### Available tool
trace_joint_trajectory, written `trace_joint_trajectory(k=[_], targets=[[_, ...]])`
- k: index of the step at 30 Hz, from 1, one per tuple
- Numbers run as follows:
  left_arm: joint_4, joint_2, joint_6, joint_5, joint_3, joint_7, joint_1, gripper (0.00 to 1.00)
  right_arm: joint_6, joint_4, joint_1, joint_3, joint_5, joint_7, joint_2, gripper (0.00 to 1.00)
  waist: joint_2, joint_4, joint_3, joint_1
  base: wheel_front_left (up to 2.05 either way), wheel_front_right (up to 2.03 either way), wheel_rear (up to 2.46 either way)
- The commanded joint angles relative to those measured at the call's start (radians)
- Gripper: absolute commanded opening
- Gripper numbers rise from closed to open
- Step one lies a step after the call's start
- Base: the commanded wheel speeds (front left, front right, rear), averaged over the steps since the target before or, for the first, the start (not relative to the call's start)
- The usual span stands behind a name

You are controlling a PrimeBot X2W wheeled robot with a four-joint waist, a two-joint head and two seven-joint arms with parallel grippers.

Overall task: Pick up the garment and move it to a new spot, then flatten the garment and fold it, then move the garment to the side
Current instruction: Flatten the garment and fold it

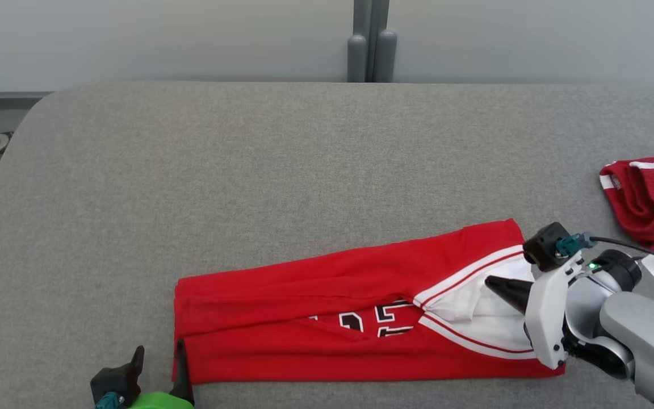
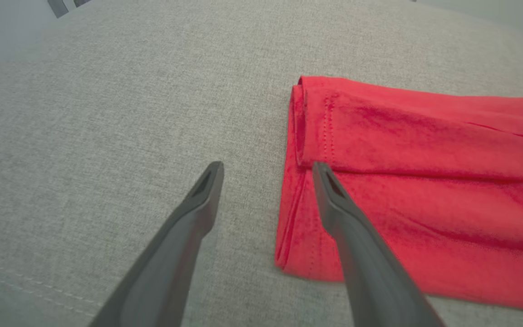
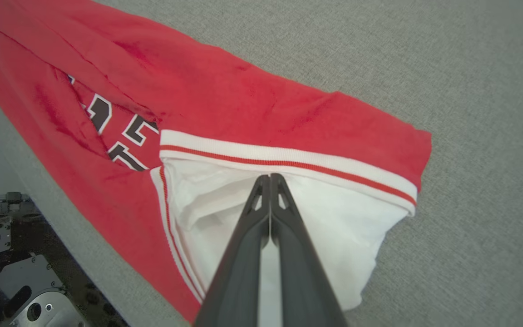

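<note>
- The right pincer (image 3: 270,178) is clenched, tips just above the white lining of the folded red white-trimmed jersey (image 1: 304,295).
- The left pincer (image 2: 266,165) is released, with one finger over its hem.
- A crumpled dark-red garment (image 1: 650,193) lies beyond the right pincer.
- The grey fabric worktop (image 1: 247,170) meets a pale wall (image 1: 162,34).

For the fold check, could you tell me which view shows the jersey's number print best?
Right wrist view: the number print is largest there, part-hidden by a fold. Head view shows it smaller; left wrist view shows the jersey's plain hem.

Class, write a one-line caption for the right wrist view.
Right gripper, shut, tips just above the white lining of the folded red jersey on a grey table.
</note>
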Motion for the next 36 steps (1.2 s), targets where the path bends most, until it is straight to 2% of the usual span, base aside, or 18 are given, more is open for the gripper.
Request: trace_joint_trajectory(k=[1,14,15,16,17,18,26,36], targets=[[-0.003,0.003,0.001,0.006,0.004,0.001,0.013,1.0,-0.002,-0.009,0.028,-0.005,0.011,-0.018,0.0,0.0,0.0,-0.021,-0.013,0.0,0.0,0.0,0.0],[-0.004,0.003,-0.003,0.011,-0.001,0.0,0.017,1.0,-0.001,-0.031,0.151,-0.05,0.043,-0.059,0.005,0.0,0.0,-0.061,-0.025,0.0,0.0,0.0,0.0],[-0.004,0.003,-0.002,0.012,0.0,0.0,0.02,1.0,-0.002,-0.029,0.163,-0.065,0.047,-0.068,0.002,0.21,0.0,-0.062,-0.026,0.0,0.0,0.0,0.0],[-0.005,0.003,0.0,0.011,0.001,0.001,0.022,1.0,-0.002,-0.026,0.17,-0.082,0.044,-0.08,-0.001,0.84,0.0,-0.064,-0.027,0.0,0.0,0.0,0.0],[-0.005,0.003,0.0,0.011,0.001,0.001,0.022,1.0,-0.002,-0.026,0.17,-0.082,0.044,-0.08,-0.001,0.84,0.0,-0.064,-0.027,0.0,0.0,0.0,0.0],[-0.005,0.003,0.0,0.011,0.001,0.0,0.025,1.0,-0.001,-0.023,0.179,-0.097,0.037,-0.09,-0.001,1.0,0.0,-0.066,-0.028,0.0,0.0,0.0,0.0],[-0.002,0.003,0.001,0.012,-0.004,0.0,0.019,1.0,-0.001,-0.038,0.175,-0.149,-0.017,-0.063,0.002,1.0,0.0,-0.073,-0.022,0.0,0.0,0.0,0.0],[0.0,0.003,0.002,-0.011,-0.031,0.001,-0.006,1.0,-0.001,-0.074,0.077,-0.097,-0.103,0.031,0.012,1.0,0.0,-0.027,0.003,0.0,0.0,0.0,0.0]])
